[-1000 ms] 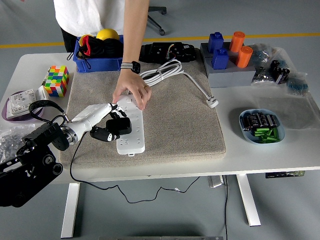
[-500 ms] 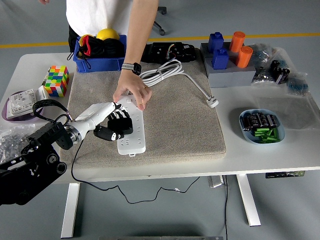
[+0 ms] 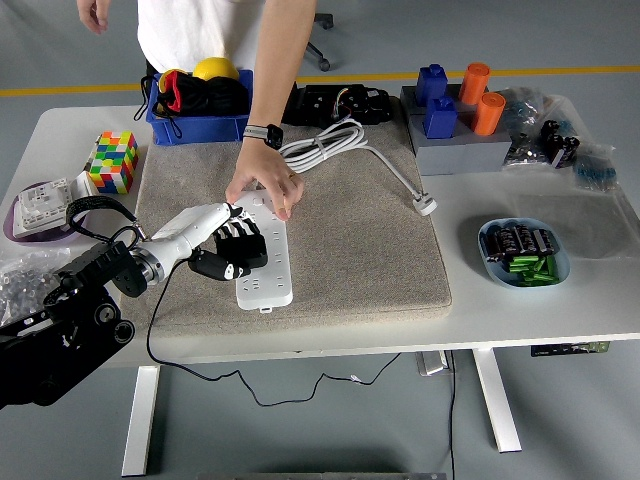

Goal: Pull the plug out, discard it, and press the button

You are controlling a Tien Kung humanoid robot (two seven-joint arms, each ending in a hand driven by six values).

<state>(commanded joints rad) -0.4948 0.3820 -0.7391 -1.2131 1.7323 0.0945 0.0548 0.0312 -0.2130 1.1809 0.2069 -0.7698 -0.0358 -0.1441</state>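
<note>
A white power strip (image 3: 266, 262) lies on the beige mat (image 3: 350, 240), its white cable (image 3: 330, 140) coiled at the back. A black plug (image 3: 240, 248) sits in the strip's left side, its black cord hanging off the table's front. My left hand (image 3: 222, 245) reaches in from the left with its fingers closed around the black plug. A person's hand (image 3: 263, 188) presses down on the strip's far end. My right arm is out of view.
A Rubik's cube (image 3: 112, 160) and a blue bin (image 3: 198, 100) stand at the back left. Blue and orange blocks (image 3: 455, 100) sit on a grey tray at the back right. A blue bowl (image 3: 524, 252) of small parts is at the right.
My left hand has shifted slightly up and to the right on the plug. The person's hand stays on the strip's far end, and the person's body has leaned a little.
</note>
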